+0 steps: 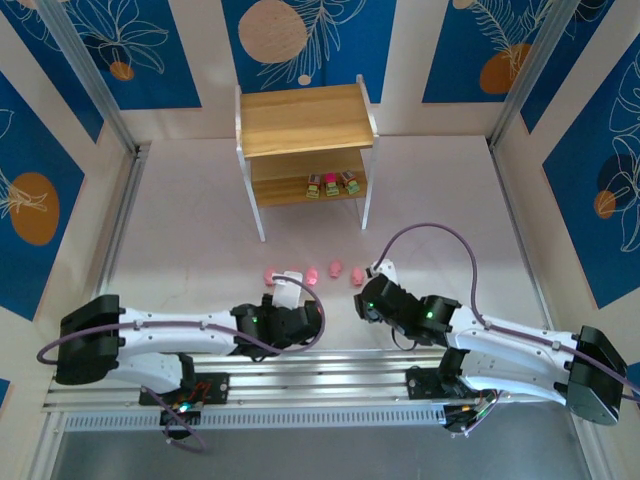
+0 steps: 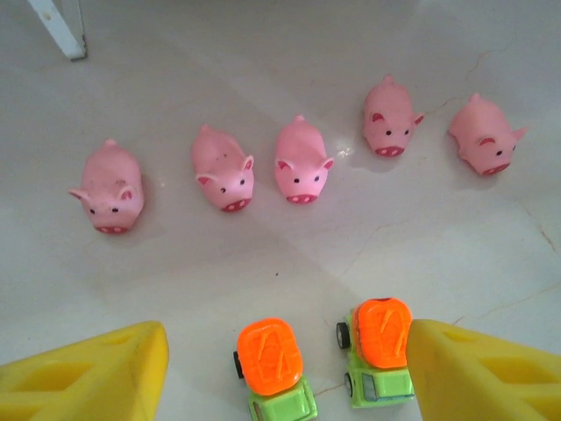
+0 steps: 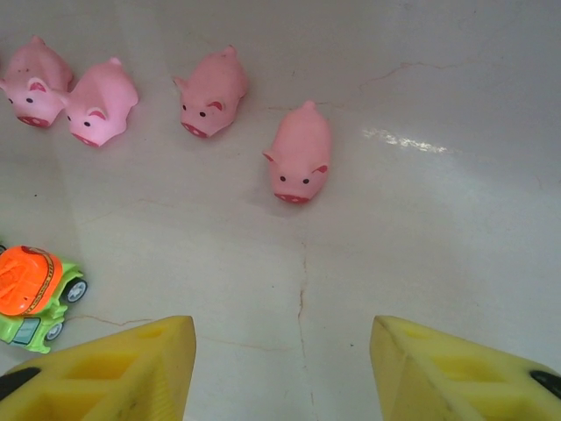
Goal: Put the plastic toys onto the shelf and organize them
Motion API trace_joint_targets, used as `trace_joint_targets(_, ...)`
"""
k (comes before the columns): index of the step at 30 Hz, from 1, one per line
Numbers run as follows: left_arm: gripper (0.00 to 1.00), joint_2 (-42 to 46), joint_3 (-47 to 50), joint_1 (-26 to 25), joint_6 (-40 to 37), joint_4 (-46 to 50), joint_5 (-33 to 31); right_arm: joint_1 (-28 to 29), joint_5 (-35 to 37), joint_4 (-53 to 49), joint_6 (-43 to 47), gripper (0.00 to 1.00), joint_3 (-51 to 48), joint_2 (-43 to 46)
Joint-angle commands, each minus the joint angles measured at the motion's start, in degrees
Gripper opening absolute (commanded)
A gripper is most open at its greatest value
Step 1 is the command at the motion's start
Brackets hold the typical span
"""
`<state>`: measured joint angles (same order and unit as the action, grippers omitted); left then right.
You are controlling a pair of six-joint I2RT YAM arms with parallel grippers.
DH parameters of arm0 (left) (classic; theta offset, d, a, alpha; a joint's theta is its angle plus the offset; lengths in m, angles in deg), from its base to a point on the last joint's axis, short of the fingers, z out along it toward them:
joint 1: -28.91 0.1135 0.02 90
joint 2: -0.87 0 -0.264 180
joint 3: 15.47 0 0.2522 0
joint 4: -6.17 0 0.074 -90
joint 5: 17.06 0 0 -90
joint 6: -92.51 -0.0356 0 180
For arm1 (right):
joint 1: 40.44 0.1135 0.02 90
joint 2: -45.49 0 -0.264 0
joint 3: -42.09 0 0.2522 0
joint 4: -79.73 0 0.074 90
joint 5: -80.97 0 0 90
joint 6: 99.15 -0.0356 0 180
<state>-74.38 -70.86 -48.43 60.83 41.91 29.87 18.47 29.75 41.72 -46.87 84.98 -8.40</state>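
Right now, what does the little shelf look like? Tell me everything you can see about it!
The shelf is a small unit with two light wooden boards, one above the other, held up by thin white legs. It stands upright on the pale table, at the far side, close to the back wall. Three tiny green-based toys sit in a row on its lower board, toward the right end. Their tops look orange, magenta and grey.

Shelf, three toys on lower tier, pigs nearby
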Motion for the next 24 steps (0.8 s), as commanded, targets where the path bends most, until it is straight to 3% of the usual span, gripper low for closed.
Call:
trace_joint_targets(1, 0.72, -0.64, 0.89, -1.42, 4.15, 2.02, -2.50, 0.40, 0.33, 1.98, 1.02, 0.59, 1.23, -0.97)
trace_joint_targets(9, 0.72, -2.00, 1.01, -3.93, 8.49, 3.62, -3.34, 0.34, 0.93, 2.80, 0.80, 0.65, 1.30, -2.92)
trace_joint_targets(24, 0.72, -4.27, 2.70, -5.06, 15.06, 3.19, -2.37, 0.23, 0.51, 2.10, -0.18, 0.66, 0.10, -1.46)
